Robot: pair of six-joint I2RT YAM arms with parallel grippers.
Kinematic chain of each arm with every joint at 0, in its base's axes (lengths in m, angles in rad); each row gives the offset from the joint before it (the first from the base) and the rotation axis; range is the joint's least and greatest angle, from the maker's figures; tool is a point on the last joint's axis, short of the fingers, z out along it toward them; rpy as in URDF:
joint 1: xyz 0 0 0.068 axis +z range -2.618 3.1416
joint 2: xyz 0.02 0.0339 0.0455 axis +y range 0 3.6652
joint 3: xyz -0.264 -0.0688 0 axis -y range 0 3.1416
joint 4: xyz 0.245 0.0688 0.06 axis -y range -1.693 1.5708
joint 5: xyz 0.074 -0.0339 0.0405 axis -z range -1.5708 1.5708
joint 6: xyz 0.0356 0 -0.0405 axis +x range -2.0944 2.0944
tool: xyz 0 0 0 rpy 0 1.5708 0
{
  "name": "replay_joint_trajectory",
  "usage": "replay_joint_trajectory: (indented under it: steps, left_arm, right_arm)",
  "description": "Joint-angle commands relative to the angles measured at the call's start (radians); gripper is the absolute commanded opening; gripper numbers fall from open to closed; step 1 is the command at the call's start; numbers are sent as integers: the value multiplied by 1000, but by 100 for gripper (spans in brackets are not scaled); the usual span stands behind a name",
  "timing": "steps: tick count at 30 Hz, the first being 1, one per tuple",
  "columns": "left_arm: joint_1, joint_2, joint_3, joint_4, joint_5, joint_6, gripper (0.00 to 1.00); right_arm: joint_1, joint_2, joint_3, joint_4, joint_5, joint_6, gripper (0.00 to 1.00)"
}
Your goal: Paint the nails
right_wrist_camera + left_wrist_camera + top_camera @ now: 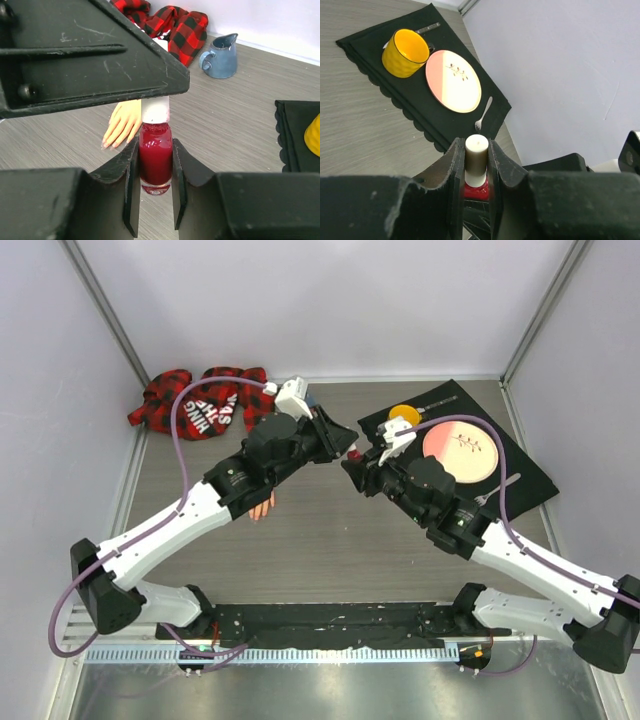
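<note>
My right gripper (155, 165) is shut on the glass body of the red polish bottle (155, 160), held above the table. My left gripper (476, 165) is shut on the bottle's white cap (476, 159). The two grippers meet at mid-table in the top view, left gripper (350, 437) against right gripper (357, 468). The peach mannequin hand (123, 123) lies flat on the table behind the bottle, fingertips toward me; its tiny nails (111, 144) show pale. In the top view only its fingertips (262, 507) show under my left arm. Its plaid sleeve (195, 400) runs to the back left corner.
A blue jug (221, 56) stands near the back wall. A black mat (520, 475) at the right holds a yellow cup (405, 52), a pink-and-cream plate (453, 81) and a fork (484, 114). Grey walls close in the table on three sides.
</note>
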Motion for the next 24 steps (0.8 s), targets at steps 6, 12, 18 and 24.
replay_joint_trajectory:
  steps: [6,12,18,24]
  left_arm:
    - [-14,-107,-40,82,105,-15,55]
    - [-11,-214,-123,123,240,53,81]
    - [6,-301,-223,209,351,67,76]
    - [23,-288,-254,355,560,25,68]
  right_arm:
    - [-30,-93,-44,130,-178,0,1]
    - [-36,-170,-107,127,-326,44,1]
    - [-44,-256,-134,170,-548,130,1]
    - [-70,-286,-145,234,-684,224,1]
